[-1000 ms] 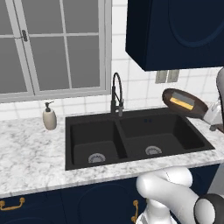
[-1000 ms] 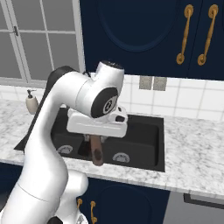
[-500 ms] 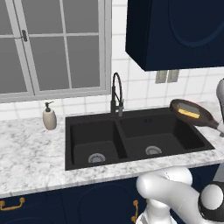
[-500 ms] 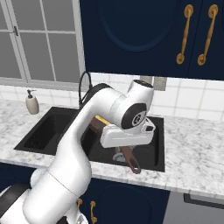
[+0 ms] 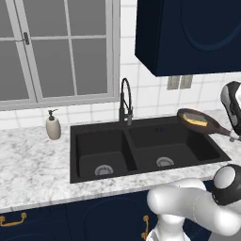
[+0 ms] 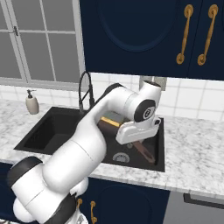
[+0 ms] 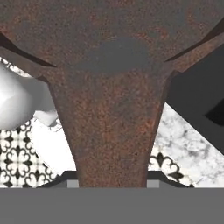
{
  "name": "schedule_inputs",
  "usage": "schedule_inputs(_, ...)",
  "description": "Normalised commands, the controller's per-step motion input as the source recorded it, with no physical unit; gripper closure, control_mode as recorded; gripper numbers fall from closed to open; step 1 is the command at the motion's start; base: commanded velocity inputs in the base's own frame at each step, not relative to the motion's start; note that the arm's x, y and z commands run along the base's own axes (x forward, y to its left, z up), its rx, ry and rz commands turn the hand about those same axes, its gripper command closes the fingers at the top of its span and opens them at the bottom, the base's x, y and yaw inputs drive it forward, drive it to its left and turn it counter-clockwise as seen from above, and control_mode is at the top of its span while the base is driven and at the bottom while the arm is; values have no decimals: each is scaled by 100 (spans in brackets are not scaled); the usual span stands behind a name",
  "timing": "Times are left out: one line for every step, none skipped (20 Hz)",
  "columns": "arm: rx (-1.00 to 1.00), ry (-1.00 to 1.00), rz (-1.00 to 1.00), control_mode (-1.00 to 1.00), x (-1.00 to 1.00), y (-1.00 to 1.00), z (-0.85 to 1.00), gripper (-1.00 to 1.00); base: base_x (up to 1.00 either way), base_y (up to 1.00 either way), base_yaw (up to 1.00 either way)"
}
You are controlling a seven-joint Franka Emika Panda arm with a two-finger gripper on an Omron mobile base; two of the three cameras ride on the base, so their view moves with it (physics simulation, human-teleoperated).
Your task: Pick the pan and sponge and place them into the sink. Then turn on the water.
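The dark reddish-brown pan (image 5: pixel 192 116) hangs tilted over the right basin of the black sink (image 5: pixel 101 143), near its back right corner. The yellow sponge (image 5: pixel 197 123) lies inside the pan. In the right base view the sponge (image 6: pixel 111 123) shows as a yellow strip in the pan (image 6: pixel 105 127), behind my forearm. My gripper (image 6: pixel 136 141) is shut on the pan's handle (image 6: pixel 147 153), which sticks out below the hand above the sink (image 6: pixel 48 131). In the hand view the rusty handle (image 7: pixel 111 131) runs up between the jaws into the pan.
A black gooseneck faucet (image 5: pixel 124 101) rises behind the sink's divider, seen also as the faucet (image 6: pixel 85 92) beside my arm. A beige soap dispenser (image 5: pixel 53 126) stands on the marble counter to the left. Navy wall cabinets hang above the right side.
My hand has swung to the right with the pan, mostly in the first half second. The pan has come down a little and now lies flatter over the right basin.
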Motion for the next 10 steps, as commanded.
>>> schedule_inputs(0,0,4,-100,82,0,-65,100,0,0,0)
schedule_inputs(3,0,3,-100,85,0,-64,100,0,0,0)
schedule_inputs(3,0,2,-100,89,0,-51,100,0,0,0)
schedule_inputs(1,0,2,-100,83,0,-49,100,0,0,0)
schedule_inputs(0,-1,2,-100,75,-6,-50,100,0,0,0)
schedule_inputs(0,-3,0,-100,61,-11,-42,100,0,0,0)
schedule_inputs(0,-5,0,-100,41,-14,-41,100,0,0,0)
schedule_inputs(0,-6,0,-100,36,-19,-30,100,0,0,0)
schedule_inputs(0,-3,0,-100,36,-11,-25,100,0,0,0)
schedule_inputs(0,-1,0,-100,51,-12,-35,100,0,0,0)
